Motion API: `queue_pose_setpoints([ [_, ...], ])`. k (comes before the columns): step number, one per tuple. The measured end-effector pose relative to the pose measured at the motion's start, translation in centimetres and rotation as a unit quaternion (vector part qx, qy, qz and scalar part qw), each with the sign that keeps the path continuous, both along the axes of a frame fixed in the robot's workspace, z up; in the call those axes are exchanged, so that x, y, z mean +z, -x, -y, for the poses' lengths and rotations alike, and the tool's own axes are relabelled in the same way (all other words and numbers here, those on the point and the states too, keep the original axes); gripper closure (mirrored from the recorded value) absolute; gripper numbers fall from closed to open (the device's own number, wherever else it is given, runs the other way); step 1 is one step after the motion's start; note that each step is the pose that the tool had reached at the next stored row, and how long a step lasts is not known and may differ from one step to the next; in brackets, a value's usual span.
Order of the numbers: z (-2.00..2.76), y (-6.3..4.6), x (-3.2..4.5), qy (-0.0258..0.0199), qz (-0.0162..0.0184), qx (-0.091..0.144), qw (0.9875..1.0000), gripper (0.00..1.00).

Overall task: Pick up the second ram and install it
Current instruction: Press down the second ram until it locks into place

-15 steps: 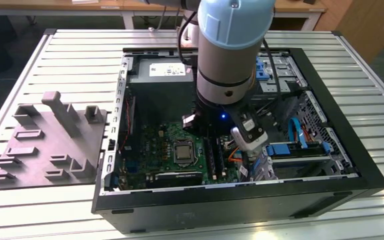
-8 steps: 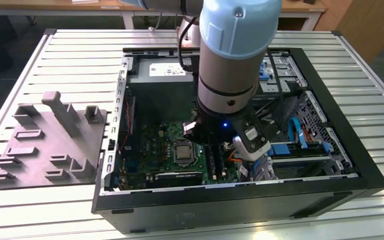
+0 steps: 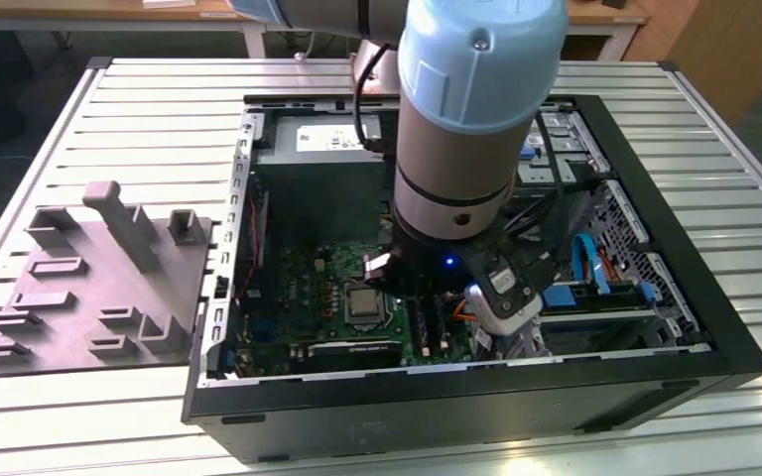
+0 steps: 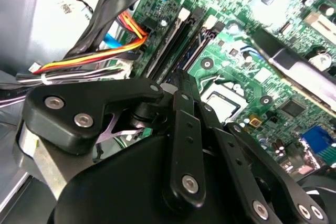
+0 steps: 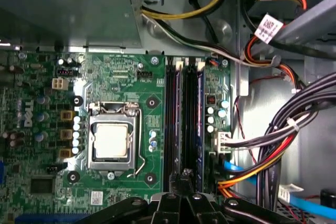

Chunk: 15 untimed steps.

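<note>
Gripper over the RAM slots
Gripper [image 5: 186,182] hangs above the slots [image 5: 184,119], beside the CPU socket [image 5: 111,141]; its jaws look together, gripping nothing visible.

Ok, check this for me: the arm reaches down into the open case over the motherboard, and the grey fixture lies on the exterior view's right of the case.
Not quite: the exterior view shows the fixture on its left of the case, not its right. The arm does reach into the open case over the motherboard.
</note>
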<state>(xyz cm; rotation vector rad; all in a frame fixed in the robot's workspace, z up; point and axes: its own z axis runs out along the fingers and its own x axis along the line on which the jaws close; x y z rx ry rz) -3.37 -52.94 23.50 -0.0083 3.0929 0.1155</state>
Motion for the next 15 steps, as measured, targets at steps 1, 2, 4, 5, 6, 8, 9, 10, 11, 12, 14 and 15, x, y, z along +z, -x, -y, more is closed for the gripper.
queue_pose_setpoints([
  [1, 0.02, 0.0, -0.03, -0.0001, 0.0, 0.0, 1.0, 0.9],
  [2, 0.04, 0.0, -0.08, -0.0001, 0.0, 0.0, 1.0, 0.9],
  [4, 0.09, 0.0, -0.19, 0.0, 0.0, 0.0, 1.0, 0.9],
  [5, 0.11, 0.0, -0.24, 0.0, 0.0, 0.0, 1.0, 0.9],
  [6, 0.13, 0.0, -0.3, 0.0, 0.0, 0.0, 1.0, 0.9],
  [8, 0.14, 0.0, -0.49, 0.0, 0.0, 0.0, 1.0, 0.9],
  [9, 0.13, 0.0, -0.59, 0.0, 0.0, 0.0, 1.0, 0.9],
  [10, 0.14, 0.0, -0.68, 0.0, 0.0, 0.0, 1.0, 0.9],
  [11, 0.14, 0.0, -0.77, 0.0001, 0.0, 0.0, 1.0, 0.9],
  [12, 0.14, 0.0, -0.86, 0.0, 0.0, 0.0, 1.0, 0.9],
  [14, 0.14, 0.0, -1.01, 0.0, 0.0, 0.0, 1.0, 0.9],
  [15, 0.14, 0.0, -1.06, 0.0, 0.0, 0.0, 1.0, 0.9],
])
